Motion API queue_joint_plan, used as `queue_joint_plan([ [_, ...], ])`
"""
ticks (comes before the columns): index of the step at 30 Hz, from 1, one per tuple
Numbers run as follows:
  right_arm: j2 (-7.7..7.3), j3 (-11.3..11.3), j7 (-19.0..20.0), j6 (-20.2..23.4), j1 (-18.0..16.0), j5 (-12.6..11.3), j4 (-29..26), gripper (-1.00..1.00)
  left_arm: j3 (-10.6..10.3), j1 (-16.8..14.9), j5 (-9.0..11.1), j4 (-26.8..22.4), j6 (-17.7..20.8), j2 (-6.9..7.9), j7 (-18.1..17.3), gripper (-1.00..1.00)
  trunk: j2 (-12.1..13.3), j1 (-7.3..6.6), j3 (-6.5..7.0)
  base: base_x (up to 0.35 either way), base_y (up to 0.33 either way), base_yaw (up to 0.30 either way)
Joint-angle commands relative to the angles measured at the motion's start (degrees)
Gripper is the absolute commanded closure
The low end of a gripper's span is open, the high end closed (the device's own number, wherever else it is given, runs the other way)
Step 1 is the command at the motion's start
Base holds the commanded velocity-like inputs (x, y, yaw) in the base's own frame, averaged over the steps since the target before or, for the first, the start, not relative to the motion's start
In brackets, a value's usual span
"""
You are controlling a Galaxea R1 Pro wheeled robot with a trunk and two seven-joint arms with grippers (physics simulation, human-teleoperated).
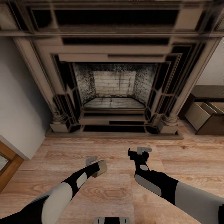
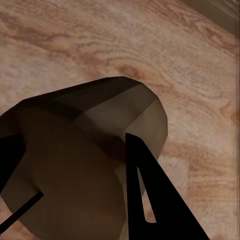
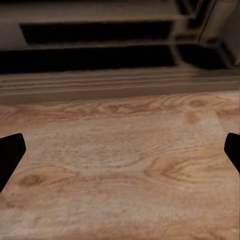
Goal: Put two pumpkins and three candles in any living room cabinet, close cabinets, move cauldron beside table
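Wood floor (image 1: pixel 124 186) fronts the fireplace (image 1: pixel 113 84) in our head view; our left tool (image 1: pixel 95 164) holds a candle (image 1: pixel 100 168) at lower centre, our right tool (image 1: pixel 140 151) spread wide with nothing in it. Cabinet (image 1: pixel 207 116), drawer open, lies far right, nearer our right arm. Left wrist: fingers (image 2: pixel 150 190) clamp the candle (image 2: pixel 85 160). Right wrist: bare floor (image 3: pixel 120 160) between wide fingertips (image 3: pixel 10 155).

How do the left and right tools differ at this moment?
The left tool is shut on a grey-beige candle; the right tool holds nothing, its fingers spread wide. The left tool angles toward the floor, while the right tool faces the fireplace. Both hang over the wooden floor.
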Motion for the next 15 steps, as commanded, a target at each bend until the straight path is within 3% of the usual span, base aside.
queue_joint_plan([
  [1,-0.04,0.5,-0.2,-0.6,-0.1,-0.6,0.0,-1.00,0.3,0.0,-0.1,0.0,0.0,0.02,-0.2,1.00,0.0,-0.03,0.18,0.000,0.000,0.000],
  [15,-0.16,1.5,-0.1,-0.6,-0.1,-0.6,0.4,-1.00,0.2,0.0,-0.1,0.0,0.0,0.06,-0.1,1.00,0.2,-0.39,3.28,0.000,0.000,0.000],
])
